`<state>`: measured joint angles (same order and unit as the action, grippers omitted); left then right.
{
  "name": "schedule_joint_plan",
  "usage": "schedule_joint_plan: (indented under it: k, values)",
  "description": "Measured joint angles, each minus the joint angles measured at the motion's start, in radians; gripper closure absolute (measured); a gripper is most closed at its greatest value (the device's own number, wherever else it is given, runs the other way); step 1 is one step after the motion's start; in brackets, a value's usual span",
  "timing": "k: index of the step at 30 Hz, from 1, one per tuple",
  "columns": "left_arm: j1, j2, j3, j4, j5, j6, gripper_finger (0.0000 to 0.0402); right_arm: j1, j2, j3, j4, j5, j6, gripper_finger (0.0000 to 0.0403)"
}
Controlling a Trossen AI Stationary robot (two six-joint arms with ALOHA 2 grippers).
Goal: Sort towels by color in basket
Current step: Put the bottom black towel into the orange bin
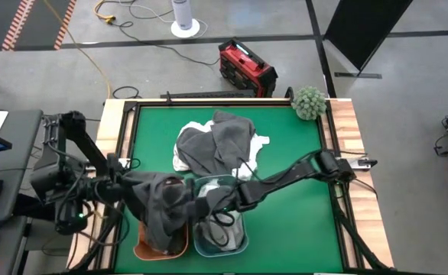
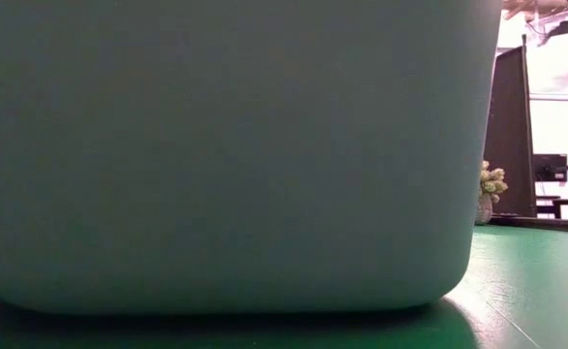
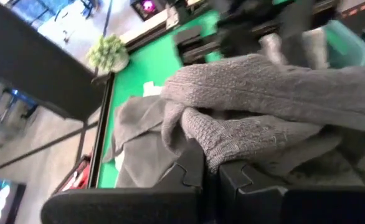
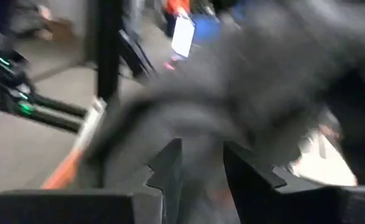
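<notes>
A dark grey towel hangs from my left gripper, which is shut on it, and drapes over an orange basket at the near edge. My right gripper is open over a teal basket that holds light cloth. It points toward the hanging towel, which fills the blurred right wrist view ahead of the fingers. A pile of dark grey, light grey and white towels lies mid-table. My left gripper pinches a bunched fold of the dark grey towel between its two fingers, slanting down from the table's left. The cloth hangs slack below the fingers and its lower part drapes into the orange basket. Whether my right gripper touches the towel, I cannot tell.
A round green potted plant sits at the table's far right corner. The teal basket's wall fills the low view, with the plant beyond it. Bare green mat lies right of the baskets. A black frame borders the mat.
</notes>
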<state>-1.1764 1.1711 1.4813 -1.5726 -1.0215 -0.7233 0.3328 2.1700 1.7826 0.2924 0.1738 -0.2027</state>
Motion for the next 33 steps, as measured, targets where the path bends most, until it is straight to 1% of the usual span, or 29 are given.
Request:
schedule_joint_plan:
  k: [3, 6, 9, 11, 14, 17, 23, 26, 29, 33]
  values:
    - [0.016, -0.019, -0.030, 0.000, 0.000, -0.027, 0.0401, -0.002, 0.074, 0.102, 0.008, -0.071, -0.032, 0.0262]
    - [0.024, -0.028, -0.043, 0.001, -0.005, -0.051, 0.0401, -0.010, 0.151, 0.201, -0.017, -0.082, -0.042, 0.0276]
    - [0.025, -0.024, -0.044, 0.019, -0.017, -0.052, 0.0401, -0.035, 0.235, 0.298, -0.109, -0.084, -0.037, 0.0292]
    - [0.025, -0.024, -0.044, 0.064, -0.019, -0.030, 0.0401, -0.055, 0.287, 0.362, -0.186, -0.078, -0.034, 0.0301]
    - [0.025, -0.024, -0.044, 0.153, -0.018, 0.037, 0.0401, -0.081, 0.341, 0.453, -0.311, -0.025, -0.009, 0.0309]
    - [0.025, -0.024, -0.044, 0.208, -0.004, 0.097, 0.0401, -0.097, 0.368, 0.520, -0.447, 0.004, 0.034, 0.0315]
    - [0.025, -0.022, -0.045, 0.219, 0.025, 0.113, 0.0401, -0.092, 0.367, 0.564, -0.541, 0.007, 0.048, 0.0317]
    - [0.022, -0.018, -0.064, 0.239, 0.045, 0.113, 0.0401, -0.071, 0.338, 0.570, -0.603, 0.007, 0.048, 0.0317]
    - [0.016, -0.017, -0.115, 0.283, 0.059, 0.113, 0.0401, -0.053, 0.289, 0.569, -0.726, 0.007, 0.047, 0.0317]
    - [0.016, -0.017, -0.218, 0.406, 0.067, 0.157, 0.0401, -0.036, 0.222, 0.569, -0.935, 0.008, 0.066, 0.0317]
